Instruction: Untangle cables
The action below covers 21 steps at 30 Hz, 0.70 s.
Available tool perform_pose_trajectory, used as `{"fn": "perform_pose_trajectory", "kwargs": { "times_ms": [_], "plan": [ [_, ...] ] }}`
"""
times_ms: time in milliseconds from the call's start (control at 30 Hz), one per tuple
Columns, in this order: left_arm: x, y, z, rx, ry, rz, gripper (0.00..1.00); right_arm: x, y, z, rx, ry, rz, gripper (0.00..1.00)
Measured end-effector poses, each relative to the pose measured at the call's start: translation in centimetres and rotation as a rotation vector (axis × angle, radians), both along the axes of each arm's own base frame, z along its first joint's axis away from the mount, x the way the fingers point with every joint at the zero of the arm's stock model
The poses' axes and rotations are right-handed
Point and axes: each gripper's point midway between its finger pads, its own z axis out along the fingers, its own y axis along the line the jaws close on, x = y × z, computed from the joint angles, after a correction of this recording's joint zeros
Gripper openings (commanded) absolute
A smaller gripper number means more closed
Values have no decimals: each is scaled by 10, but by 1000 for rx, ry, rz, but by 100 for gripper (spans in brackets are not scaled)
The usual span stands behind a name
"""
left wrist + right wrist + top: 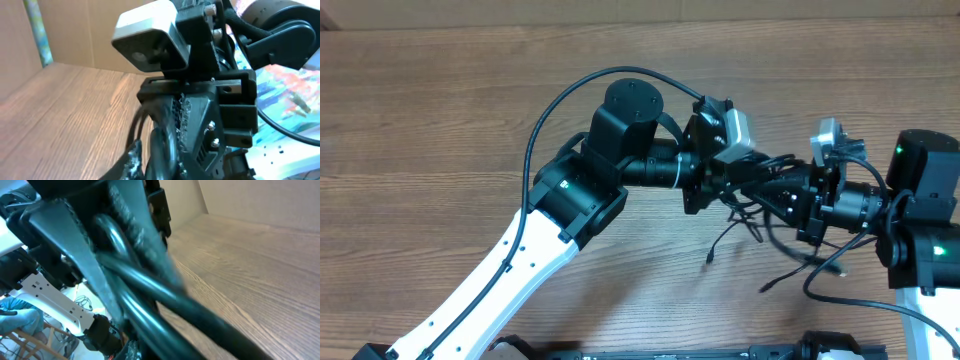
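Note:
The cables (725, 238) are thin black cords bunched between the two arms, with loose plug ends hanging above the table. My left gripper (738, 186) and right gripper (776, 197) meet tip to tip over this bunch. In the left wrist view the cables (162, 145) run between the left gripper (157, 164) fingertips, which stand close on either side; whether they still pinch is unclear. In the right wrist view the cables (165, 295) cross diagonally and pass into the right gripper (142, 350), which is shut on them.
The wooden table (440, 110) stretches out to the left and back. The right arm's wrist camera (150, 45) fills the left wrist view at close range. A thick arm cable (570, 95) loops over the left arm. A cardboard wall (260, 200) stands behind the table.

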Motion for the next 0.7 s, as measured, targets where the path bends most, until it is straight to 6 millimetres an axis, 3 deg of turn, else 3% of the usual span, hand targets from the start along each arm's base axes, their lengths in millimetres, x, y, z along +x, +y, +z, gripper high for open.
{"fn": "perform_pose_trajectory", "kwargs": {
  "times_ms": [33,167,200,300,400,700],
  "plan": [
    [3,0,0,2,0,17,79,3,-2,-3,-15,9,-22,4],
    [24,8,-8,34,73,148,91,28,-15,-14,-81,71,-181,4],
    [49,23,-19,68,164,286,97,41,-23,-17,-97,113,-277,4],
    [70,41,-34,110,261,449,100,50,-30,-20,-102,158,-350,4],
    [77,45,-36,111,280,505,100,52,-33,-22,-102,176,-373,4],
    [67,39,-32,97,294,439,100,39,-18,-6,-27,146,-249,4]
  ]
}}
